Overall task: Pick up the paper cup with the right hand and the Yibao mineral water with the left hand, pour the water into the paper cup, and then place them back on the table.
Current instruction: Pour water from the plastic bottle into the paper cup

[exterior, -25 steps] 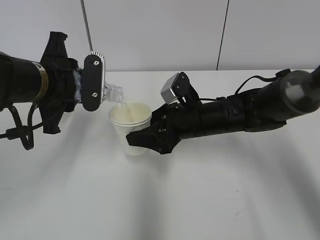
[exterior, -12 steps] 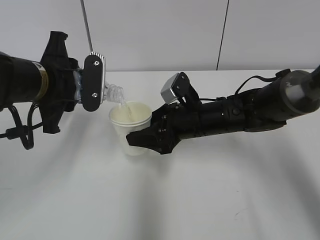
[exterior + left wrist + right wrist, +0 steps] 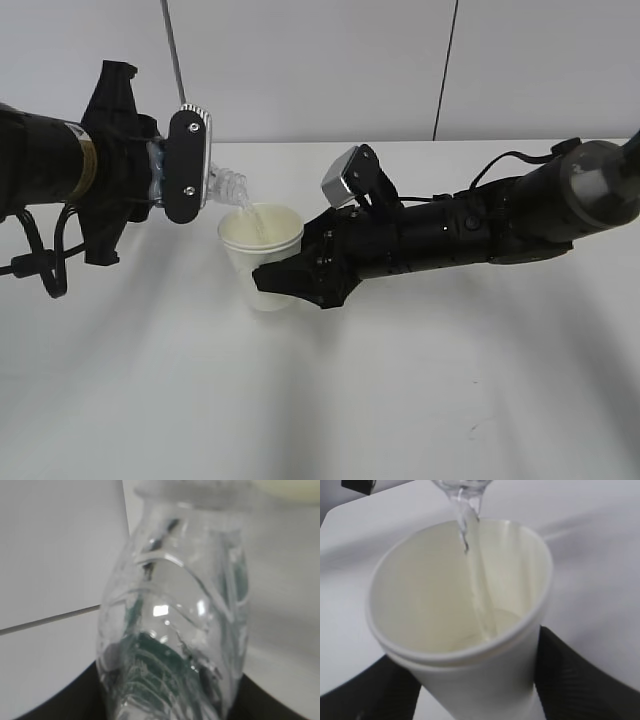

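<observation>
My left gripper (image 3: 180,170) is shut on the Yibao mineral water bottle (image 3: 225,186), tipped sideways with its neck over the cup. In the left wrist view the clear ribbed bottle (image 3: 175,625) with its green label fills the frame between the black fingers. My right gripper (image 3: 285,277) is shut on the cream-white paper cup (image 3: 260,250), held upright just above the white table (image 3: 400,400). In the right wrist view a thin stream of water (image 3: 477,585) falls from the bottle mouth (image 3: 462,487) into the cup (image 3: 460,625), and a little water lies in its bottom.
A grey wall with a dark vertical seam (image 3: 445,70) rises behind the table's far edge. Black cables (image 3: 40,265) hang by the left arm. The right arm (image 3: 500,220) stretches low across the table's right half.
Nothing has visibly moved; both arms hold their pose while the water keeps streaming into the cup.
</observation>
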Tool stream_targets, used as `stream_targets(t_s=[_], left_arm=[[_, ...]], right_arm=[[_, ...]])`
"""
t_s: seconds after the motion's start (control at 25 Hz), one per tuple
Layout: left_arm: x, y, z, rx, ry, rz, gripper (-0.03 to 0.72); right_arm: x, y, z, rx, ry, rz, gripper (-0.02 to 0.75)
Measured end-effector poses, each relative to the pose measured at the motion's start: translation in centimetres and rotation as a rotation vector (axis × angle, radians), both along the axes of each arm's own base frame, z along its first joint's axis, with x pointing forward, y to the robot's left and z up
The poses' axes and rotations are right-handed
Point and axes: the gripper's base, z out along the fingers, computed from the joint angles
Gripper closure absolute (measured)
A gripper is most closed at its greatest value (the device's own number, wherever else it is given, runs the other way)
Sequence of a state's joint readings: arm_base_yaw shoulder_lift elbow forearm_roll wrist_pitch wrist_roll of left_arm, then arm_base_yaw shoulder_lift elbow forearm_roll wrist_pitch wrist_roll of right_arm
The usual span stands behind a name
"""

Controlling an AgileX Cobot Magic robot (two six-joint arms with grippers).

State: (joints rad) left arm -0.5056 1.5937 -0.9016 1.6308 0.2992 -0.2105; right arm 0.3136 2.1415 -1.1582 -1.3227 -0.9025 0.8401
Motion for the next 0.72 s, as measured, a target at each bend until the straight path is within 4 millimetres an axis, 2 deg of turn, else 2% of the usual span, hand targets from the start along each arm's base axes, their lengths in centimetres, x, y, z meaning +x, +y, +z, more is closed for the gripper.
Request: stream_targets(t_s=[0.72], left_arm=[[0.09, 0.17, 0.11, 0.029, -0.018, 0.003, 0.365]], right_arm=[[-0.02, 0.00, -0.02, -0.002, 0.001, 0.003, 0.230]])
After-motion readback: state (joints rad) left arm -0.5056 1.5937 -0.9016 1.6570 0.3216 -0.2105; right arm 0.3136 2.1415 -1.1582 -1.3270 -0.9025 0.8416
